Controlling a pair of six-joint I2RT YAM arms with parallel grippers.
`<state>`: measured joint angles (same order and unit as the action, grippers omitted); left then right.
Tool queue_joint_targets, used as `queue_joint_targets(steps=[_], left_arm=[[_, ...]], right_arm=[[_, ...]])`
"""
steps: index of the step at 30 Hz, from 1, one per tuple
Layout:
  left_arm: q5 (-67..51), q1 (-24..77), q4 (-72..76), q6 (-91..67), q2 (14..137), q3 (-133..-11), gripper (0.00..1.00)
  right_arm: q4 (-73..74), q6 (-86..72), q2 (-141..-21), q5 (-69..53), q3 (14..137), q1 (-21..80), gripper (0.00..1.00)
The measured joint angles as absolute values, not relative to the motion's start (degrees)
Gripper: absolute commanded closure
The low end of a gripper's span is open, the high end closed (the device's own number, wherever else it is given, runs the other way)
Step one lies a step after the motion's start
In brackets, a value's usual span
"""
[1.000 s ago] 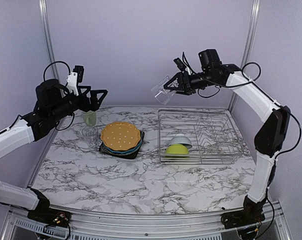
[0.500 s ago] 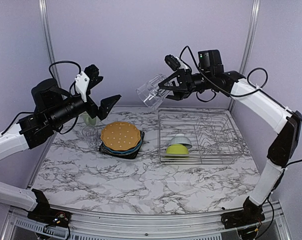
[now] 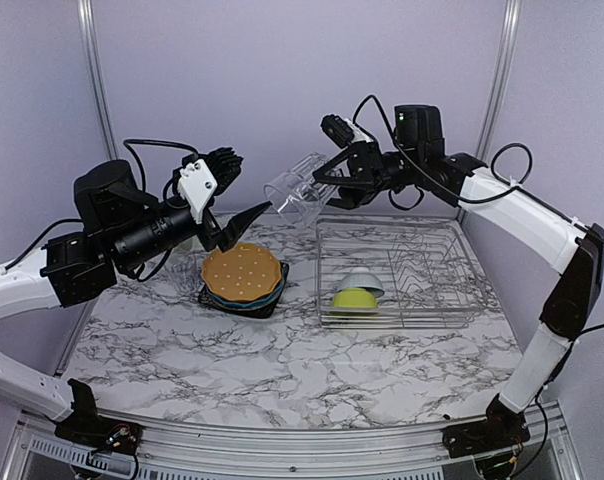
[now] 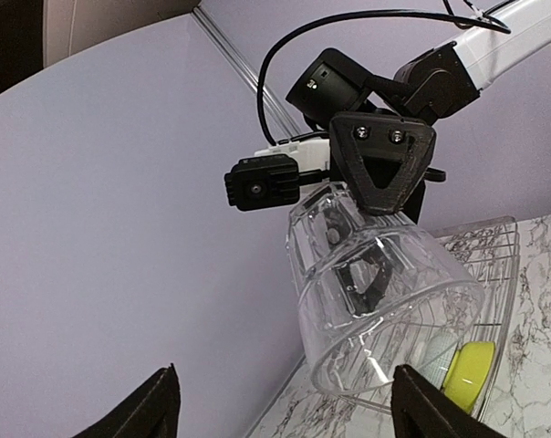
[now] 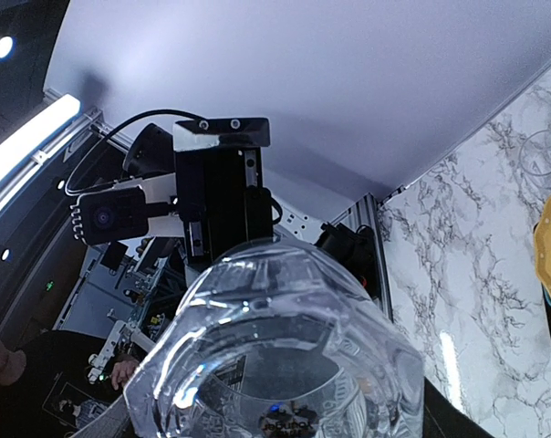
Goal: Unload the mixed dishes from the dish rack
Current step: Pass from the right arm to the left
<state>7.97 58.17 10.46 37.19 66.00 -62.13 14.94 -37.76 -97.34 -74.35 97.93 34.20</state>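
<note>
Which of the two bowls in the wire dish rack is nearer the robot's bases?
The lime green bowl, by the silver wire dish rack's near edge; the small white bowl sits behind it, farther back.

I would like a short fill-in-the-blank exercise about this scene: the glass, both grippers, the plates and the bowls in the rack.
The number of bowls in the rack is ____.
The top plate is ____ with dots.
The right gripper holds the glass; the left gripper is not shut but ____.
Missing words: two; orange; open.
</note>
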Motion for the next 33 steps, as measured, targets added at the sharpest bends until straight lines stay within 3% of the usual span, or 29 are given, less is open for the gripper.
queue_joint_targets(steps=[15, 23, 28, 31, 33], left_arm=[[16.4, 60.9, 12.7, 41.2, 71.9, -64.1, 0.8], [17.4, 61.0, 13.3, 41.0, 73.3, -64.6, 1.0], [18.5, 60.9, 13.4, 41.2, 73.4, -64.7, 1.0], [19.6, 60.9, 13.1, 40.0, 73.4, -64.7, 1.0], [20.7, 60.7, 12.8, 37.8, 73.4, -64.7, 1.0]], right_arm=[[10.1, -40.4, -97.3, -74.3, 94.9, 34.5, 0.72], [5.9, -43.2, -97.3, -74.0, 94.1, 34.5, 0.7], [4.2, -45.3, -98.0, -74.2, 94.0, 34.5, 0.44], [3.6, -45.7, -98.7, -74.3, 94.1, 34.0, 0.12], [4.0, -45.4, -99.5, -73.8, 94.9, 33.6, 0.02]])
